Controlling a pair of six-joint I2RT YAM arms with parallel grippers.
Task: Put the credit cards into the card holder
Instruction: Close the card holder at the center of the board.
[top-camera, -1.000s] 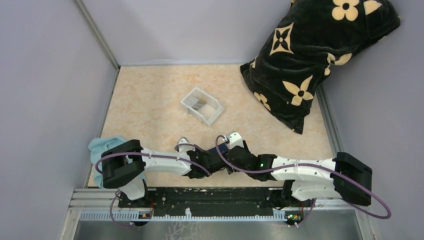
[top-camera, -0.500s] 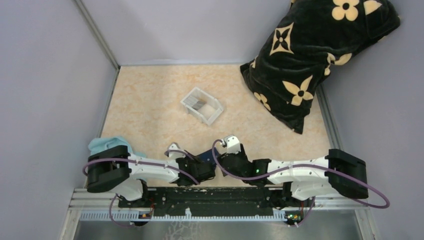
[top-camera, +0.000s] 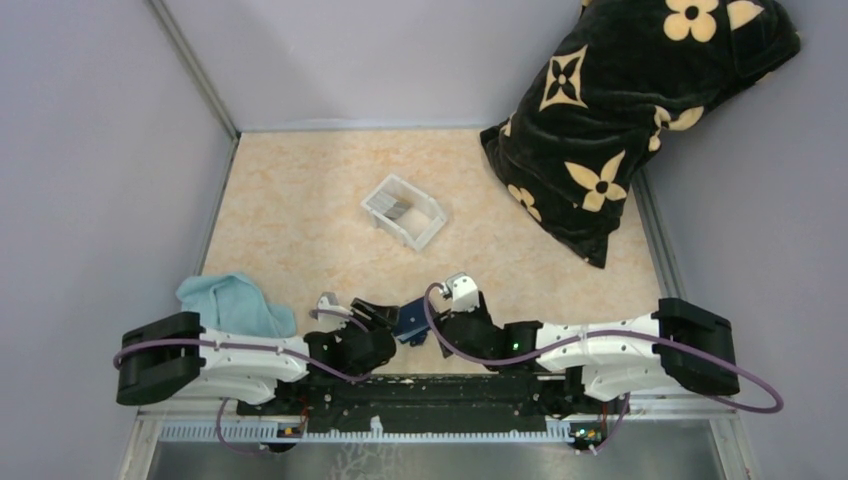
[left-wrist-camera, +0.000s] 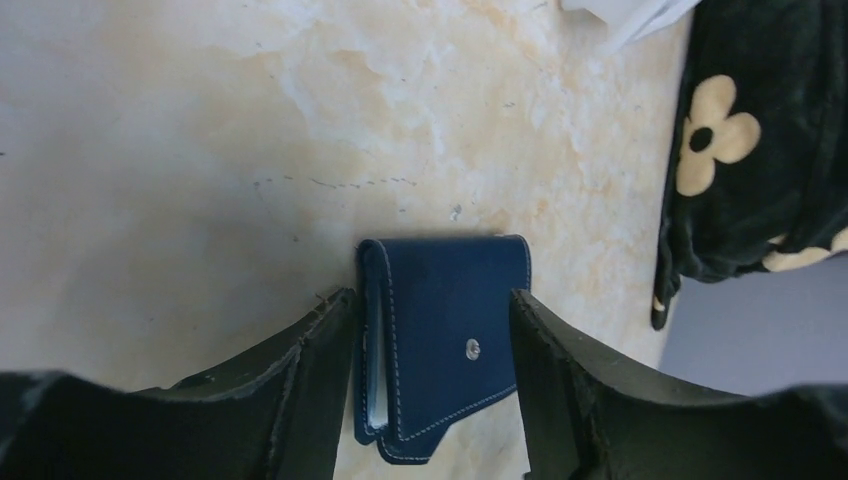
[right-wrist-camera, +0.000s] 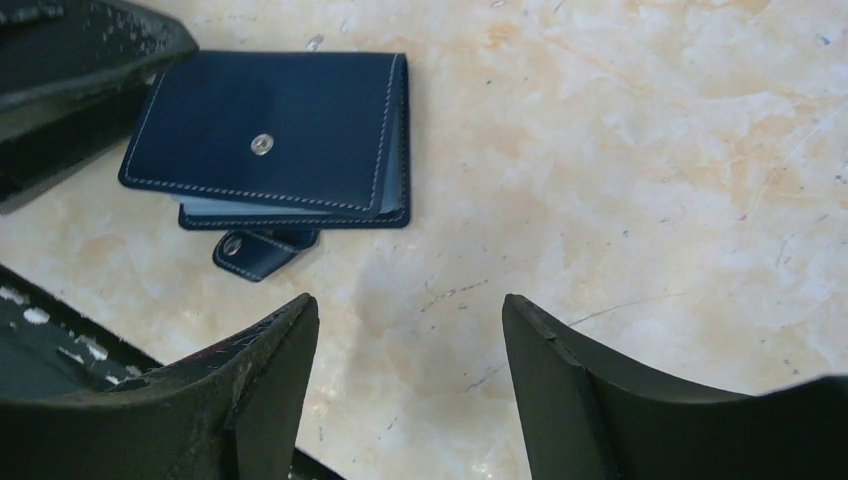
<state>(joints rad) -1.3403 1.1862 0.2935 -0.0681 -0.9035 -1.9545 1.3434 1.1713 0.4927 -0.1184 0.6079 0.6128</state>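
Note:
The navy card holder (top-camera: 410, 322) lies folded on the table near the front edge, snap stud up. In the left wrist view the card holder (left-wrist-camera: 445, 340) sits flat between the open fingers of my left gripper (left-wrist-camera: 432, 296), which straddle its sides. My left gripper (top-camera: 385, 316) is just left of it in the top view. My right gripper (top-camera: 437, 325) is just right of it. In the right wrist view, my right gripper (right-wrist-camera: 408, 300) is open and empty over bare table, with the card holder (right-wrist-camera: 280, 135) up to its left. Grey credit cards (top-camera: 401, 211) lie in the white tray (top-camera: 425, 232).
A black pillow with cream flowers (top-camera: 640, 110) leans in the far right corner and shows in the left wrist view (left-wrist-camera: 760, 150). A light blue cloth (top-camera: 235, 303) lies at the near left. Grey walls enclose the table. A black rail (top-camera: 430, 392) runs along the front edge.
Both arms have drawn back toward the front edge, the left arm swinging left. The card holder has moved left and nearer with them and now lies flat between the grippers.

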